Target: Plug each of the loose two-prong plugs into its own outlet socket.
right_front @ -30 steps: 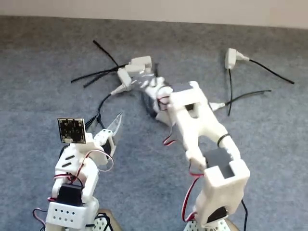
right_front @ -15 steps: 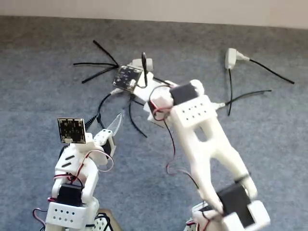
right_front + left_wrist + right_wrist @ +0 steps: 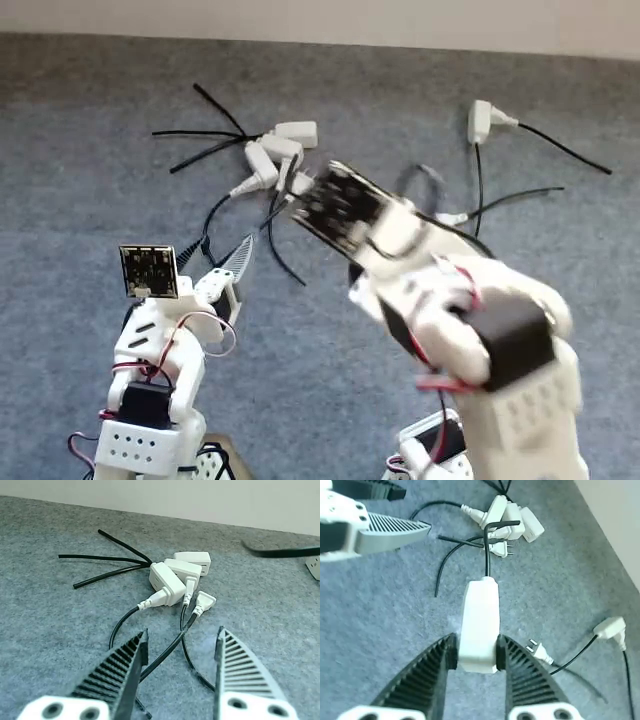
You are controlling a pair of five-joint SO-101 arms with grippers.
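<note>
My right gripper (image 3: 476,639) is shut on a white outlet socket (image 3: 480,622), held above the carpet with its black cord (image 3: 487,555) trailing away. Beyond it lies a cluster of white sockets (image 3: 512,522) (image 3: 278,150) with a loose two-prong plug (image 3: 500,550) beside them. A second loose plug (image 3: 540,652) (image 3: 455,217) lies off to the side. My left gripper (image 3: 181,631) stands open and low over the carpet, short of the cluster (image 3: 177,572). One plug (image 3: 159,597) sits in the nearest socket, and a loose plug (image 3: 204,600) lies next to it.
Another white socket (image 3: 482,120) with a black cord lies at the far right of the grey carpet (image 3: 90,220). Loose black cords (image 3: 200,145) fan out left of the cluster. A pale wall edge runs along the back.
My right arm has lifted off the socket cluster and swung back toward the near side, carrying one socket with its cord. The left arm has stayed still.
</note>
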